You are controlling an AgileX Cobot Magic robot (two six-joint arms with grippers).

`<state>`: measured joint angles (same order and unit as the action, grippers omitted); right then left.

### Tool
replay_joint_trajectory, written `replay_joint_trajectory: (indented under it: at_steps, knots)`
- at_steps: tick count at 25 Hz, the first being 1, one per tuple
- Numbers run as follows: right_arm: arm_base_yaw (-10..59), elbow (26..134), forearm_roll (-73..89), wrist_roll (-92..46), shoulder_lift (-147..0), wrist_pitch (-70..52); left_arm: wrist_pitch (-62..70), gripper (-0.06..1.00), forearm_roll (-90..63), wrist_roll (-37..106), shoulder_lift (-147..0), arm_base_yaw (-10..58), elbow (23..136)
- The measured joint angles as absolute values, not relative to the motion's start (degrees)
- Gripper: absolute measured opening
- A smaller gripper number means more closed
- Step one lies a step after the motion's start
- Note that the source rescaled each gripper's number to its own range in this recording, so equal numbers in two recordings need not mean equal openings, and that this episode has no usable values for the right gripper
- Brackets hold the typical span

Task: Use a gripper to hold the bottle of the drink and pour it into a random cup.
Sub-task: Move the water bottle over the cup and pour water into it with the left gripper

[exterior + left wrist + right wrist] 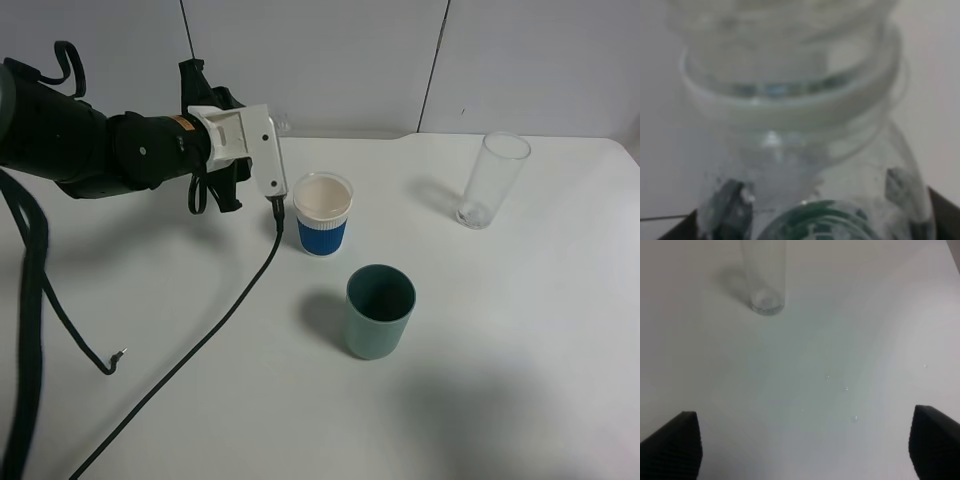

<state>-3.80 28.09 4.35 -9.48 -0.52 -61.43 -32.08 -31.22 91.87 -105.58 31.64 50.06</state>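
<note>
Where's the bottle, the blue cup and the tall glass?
the bottle (795,107): left wrist view, on its neck ring.
the cup with the blue band (322,237): exterior high view, on the blue band.
the tall glass (493,178): exterior high view, on its clear side wall.

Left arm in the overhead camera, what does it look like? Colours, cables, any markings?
The arm is dark and bulky, with black cable loops. A thin black cable trails from it across the table. Its pincer has a white plastic housing, with a small orange sticker behind it.

bright even light, soft leftward shadows, bottle blurry up close
</note>
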Motion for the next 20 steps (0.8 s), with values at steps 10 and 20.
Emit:
replay_joint_trajectory:
  at_steps: [10,20]
  knots:
    - [-3.8,28.1,4.4,-9.5,-0.5,-61.4,-34.8,0.01,-40.7,104.5,-108.7,35.7,50.1]
    - [-3.8,28.1,4.4,-9.5,-0.5,-61.4,-42.3,0.01,-45.9,110.6,-109.2,39.6,50.1]
